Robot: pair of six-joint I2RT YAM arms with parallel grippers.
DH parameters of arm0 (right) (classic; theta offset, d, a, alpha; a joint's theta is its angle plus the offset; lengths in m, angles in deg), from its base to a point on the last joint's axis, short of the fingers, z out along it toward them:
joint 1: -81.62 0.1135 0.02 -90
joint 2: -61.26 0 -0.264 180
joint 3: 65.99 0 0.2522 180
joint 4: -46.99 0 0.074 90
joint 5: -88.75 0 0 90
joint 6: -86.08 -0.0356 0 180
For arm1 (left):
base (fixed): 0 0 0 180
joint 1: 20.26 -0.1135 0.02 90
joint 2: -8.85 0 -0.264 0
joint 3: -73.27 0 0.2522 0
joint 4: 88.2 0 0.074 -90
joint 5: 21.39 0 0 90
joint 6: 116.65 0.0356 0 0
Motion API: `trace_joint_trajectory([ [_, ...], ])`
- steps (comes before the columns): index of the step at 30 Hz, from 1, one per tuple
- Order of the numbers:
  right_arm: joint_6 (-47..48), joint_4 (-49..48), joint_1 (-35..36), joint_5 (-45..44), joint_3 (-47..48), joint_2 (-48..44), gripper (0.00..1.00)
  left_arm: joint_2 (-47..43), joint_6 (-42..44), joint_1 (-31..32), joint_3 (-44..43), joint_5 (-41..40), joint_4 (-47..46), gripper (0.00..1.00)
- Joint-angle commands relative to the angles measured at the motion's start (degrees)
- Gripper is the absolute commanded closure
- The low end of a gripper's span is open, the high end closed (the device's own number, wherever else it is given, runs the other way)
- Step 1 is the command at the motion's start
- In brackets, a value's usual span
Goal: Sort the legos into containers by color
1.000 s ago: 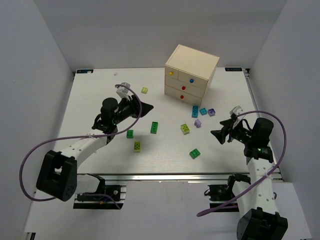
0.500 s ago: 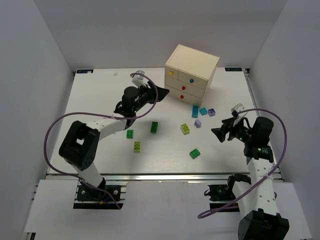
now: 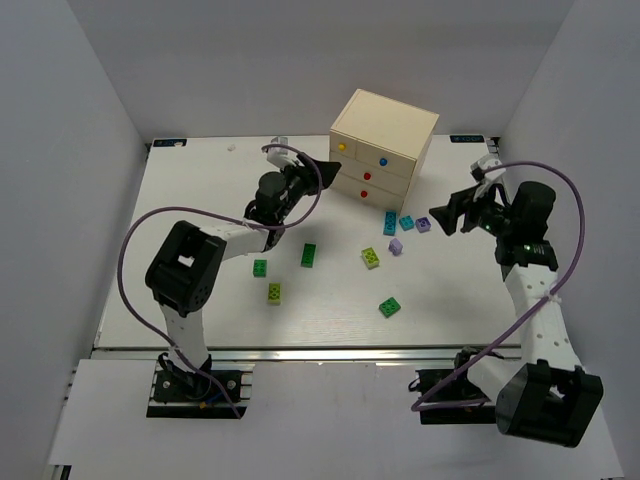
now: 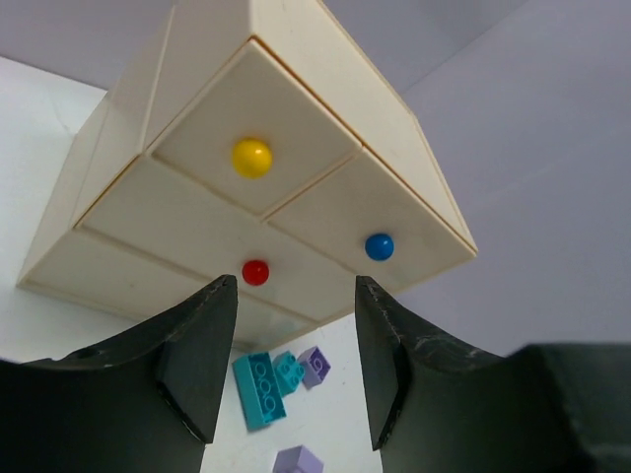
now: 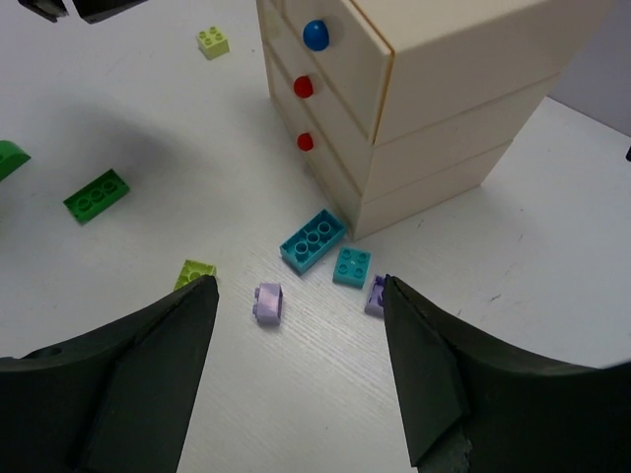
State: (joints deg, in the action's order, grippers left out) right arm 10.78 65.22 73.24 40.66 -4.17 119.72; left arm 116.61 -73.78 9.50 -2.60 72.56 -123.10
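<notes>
The cream chest (image 3: pixel 383 140) stands at the back of the table with its drawers shut. My left gripper (image 3: pixel 327 169) is open and empty, close in front of the chest's left face. In the left wrist view the gripper (image 4: pixel 294 288) has the red knob (image 4: pixel 255 272) between its fingertips, below the yellow knob (image 4: pixel 251 157) and left of the blue knob (image 4: pixel 379 246). My right gripper (image 3: pixel 446 209) is open and empty, right of the chest. In its wrist view (image 5: pixel 299 288) it hangs over a teal brick (image 5: pixel 313 240), a small teal brick (image 5: pixel 352 267) and a lilac brick (image 5: pixel 268 303).
Loose on the table are a lime brick (image 3: pixel 371 258), dark green bricks (image 3: pixel 310 255) (image 3: pixel 260 267) (image 3: pixel 389 307) and another lime brick (image 3: pixel 274 293). A small lime brick (image 5: pixel 212 41) lies left of the chest. Grey walls enclose the table on three sides.
My left gripper has moved from the middle left of the table up to the chest's front. My right gripper has swung away from me, toward the teal and lilac bricks beside the chest.
</notes>
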Motion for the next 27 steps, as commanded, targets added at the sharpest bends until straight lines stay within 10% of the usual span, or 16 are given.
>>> trace_joint_trajectory([
  [1, 0.07, -2.45, 1.70, -2.36, 7.21, 2.97, 0.27, 1.30, -2.17, 0.21, -3.98, -0.87, -5.47, 0.39],
  [19, 0.24, -2.10, 16.64, -14.48, 29.02, 22.13, 0.27, 8.69, -2.87, 0.21, -14.53, -4.91, 1.37, 0.42],
  [27, 6.30, 3.97, 20.33, -18.70, 42.73, 36.28, 0.12, 10.01, -2.88, 0.21, -19.19, -1.66, 7.53, 0.42],
])
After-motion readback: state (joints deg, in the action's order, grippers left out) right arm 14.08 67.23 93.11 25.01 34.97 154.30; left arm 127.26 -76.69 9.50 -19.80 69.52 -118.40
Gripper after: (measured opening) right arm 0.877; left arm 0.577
